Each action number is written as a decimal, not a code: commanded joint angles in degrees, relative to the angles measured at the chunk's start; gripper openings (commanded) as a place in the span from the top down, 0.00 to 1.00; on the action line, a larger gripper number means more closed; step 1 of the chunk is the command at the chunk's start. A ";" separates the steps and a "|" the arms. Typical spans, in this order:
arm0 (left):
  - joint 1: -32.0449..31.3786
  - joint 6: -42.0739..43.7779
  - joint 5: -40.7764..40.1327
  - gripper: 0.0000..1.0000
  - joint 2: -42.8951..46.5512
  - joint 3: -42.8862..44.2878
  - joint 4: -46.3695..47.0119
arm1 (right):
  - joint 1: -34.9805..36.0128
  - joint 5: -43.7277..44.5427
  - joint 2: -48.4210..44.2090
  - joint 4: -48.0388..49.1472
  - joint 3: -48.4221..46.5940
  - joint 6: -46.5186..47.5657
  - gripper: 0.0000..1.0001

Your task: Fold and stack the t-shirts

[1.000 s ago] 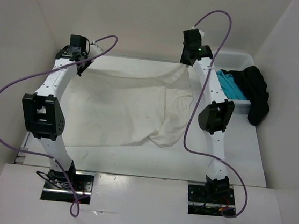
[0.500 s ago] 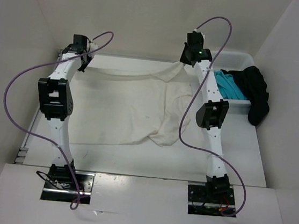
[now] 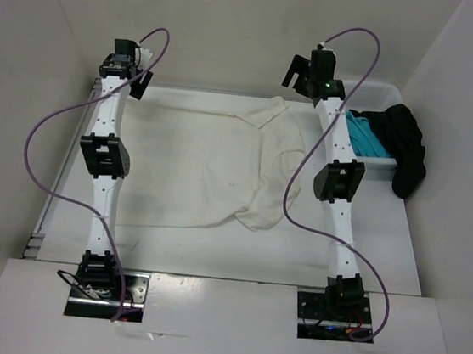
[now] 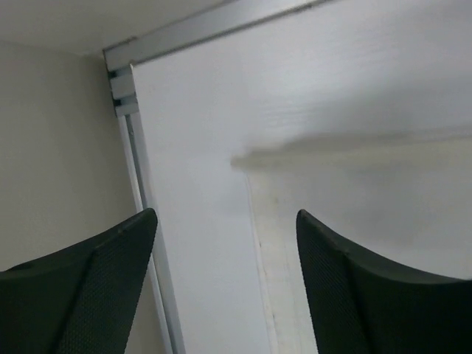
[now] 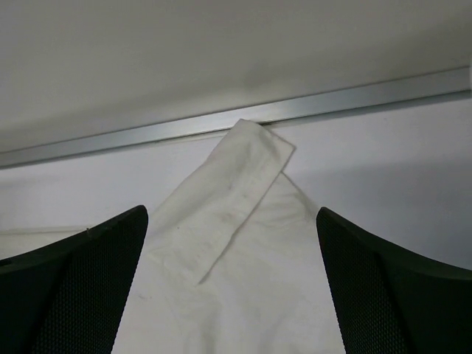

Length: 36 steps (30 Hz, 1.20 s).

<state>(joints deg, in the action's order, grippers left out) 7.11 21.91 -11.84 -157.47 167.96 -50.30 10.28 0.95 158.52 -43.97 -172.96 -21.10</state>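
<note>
A white t-shirt (image 3: pixel 204 160) lies spread over the table, its right part bunched and folded over. My left gripper (image 3: pixel 128 64) hangs open above the shirt's far left corner; in the left wrist view the gripper (image 4: pixel 225 221) has only bare table and the shirt's edge (image 4: pixel 354 221) between its fingers. My right gripper (image 3: pixel 304 75) is open above the far right corner, where a folded sleeve (image 5: pixel 236 192) lies flat below the gripper (image 5: pixel 232 221). A teal t-shirt (image 3: pixel 365 136) and a black t-shirt (image 3: pixel 406 149) rest in the bin.
A white bin (image 3: pixel 382 100) stands at the far right, the black shirt draped over its rim. An aluminium rail (image 5: pixel 295 110) edges the table's far side, and white walls (image 3: pixel 237 23) close in the back and sides.
Both grippers have opened and let go of the white shirt's far corners. Both arms have stretched toward the far edge, and the cloth now lies flatter along it.
</note>
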 commanded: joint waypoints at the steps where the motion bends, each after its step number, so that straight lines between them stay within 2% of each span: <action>1: 2.71 -2.65 0.55 0.15 4.68 3.10 -8.84 | 0.09 4.83 -13.20 -2.16 5.50 2.55 0.00; 2: 3.95 -3.71 4.07 0.14 5.85 3.08 -12.85 | 0.09 6.24 -19.06 -5.31 12.23 3.34 0.00; 4: 6.85 -4.42 12.67 0.14 9.17 5.09 -18.40 | 1.57 11.75 -24.20 -9.71 18.42 4.66 0.00; 5: 8.95 -0.94 20.46 0.14 11.28 3.97 -22.08 | 2.10 13.88 -26.57 -11.91 22.11 4.67 0.00; 7: 10.28 0.41 26.40 0.14 18.38 -2.87 -24.40 | 2.80 15.22 -36.66 -11.51 39.56 3.71 0.00; 8: 10.81 4.07 29.64 0.14 25.99 -13.95 -22.75 | 3.51 14.00 -45.84 -5.40 54.17 3.70 0.00; 9: 10.82 5.67 30.90 0.12 30.25 -20.67 -22.73 | 3.52 13.99 -50.63 -2.04 61.10 2.74 0.00; 10: 9.77 7.77 30.91 0.12 34.73 -28.05 -18.73 | 4.65 13.99 -54.85 1.04 67.26 2.04 0.00; 11: 8.54 8.67 29.34 0.12 40.08 -37.00 -15.12 | 5.53 13.99 -58.90 3.34 72.80 1.16 0.00; 12: 7.05 9.54 26.80 0.08 51.10 -46.14 -6.56 | 6.32 14.51 -64.16 5.27 80.34 -1.02 0.00; 13: 3.73 11.99 20.86 0.05 61.21 -63.98 -2.56 | 7.89 14.52 -66.82 5.29 85.81 -3.74 0.00; 14: 3.70 12.01 20.80 0.02 61.31 -71.38 0.53 | 8.69 14.52 -66.85 5.29 85.86 -3.77 0.00; 15: 0.91 13.58 15.49 0.00 65.23 -77.11 2.65 | 9.66 14.52 -67.72 4.60 90.04 -6.82 0.00; 16: 0.36 13.60 14.31 0.00 69.10 -83.43 2.58 | 11.93 14.00 -68.68 3.98 94.26 -8.50 0.00; 17: 0.36 12.99 13.77 0.00 69.14 -83.50 1.62 | 11.95 13.99 -68.69 3.98 94.30 -10.08 0.00; 20: 3.34 11.49 13.51 0.01 74.03 -93.49 1.00 | 16.07 10.06 -72.02 6.34 105.07 -16.41 0.02; 22: 3.34 11.49 11.23 0.01 76.77 -103.38 4.40 | 16.95 7.15 -73.95 8.88 111.05 -20.53 0.06; 24: 3.34 12.01 7.82 0.01 79.15 -108.78 6.17 | 18.44 4.34 -74.49 10.03 114.24 -23.09 0.13; 26: 3.34 12.01 5.78 0.01 79.94 -115.27 7.58 | 19.86 2.75 -74.49 11.78 117.66 -25.47 0.14; 30: 3.34 13.07 2.79 0.01 80.56 -121.53 13.81 | 22.49 -1.11 -70.90 15.92 120.66 -27.41 0.14; 36: 3.87 12.54 -1.88 0.01 75.47 -124.10 19.53 | 23.03 -3.50 -65.10 20.49 122.77 -28.47 0.20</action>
<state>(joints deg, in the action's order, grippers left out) 10.59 34.28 -10.46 -80.38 44.56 -37.06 32.88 -0.97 91.09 -28.88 -51.70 -47.27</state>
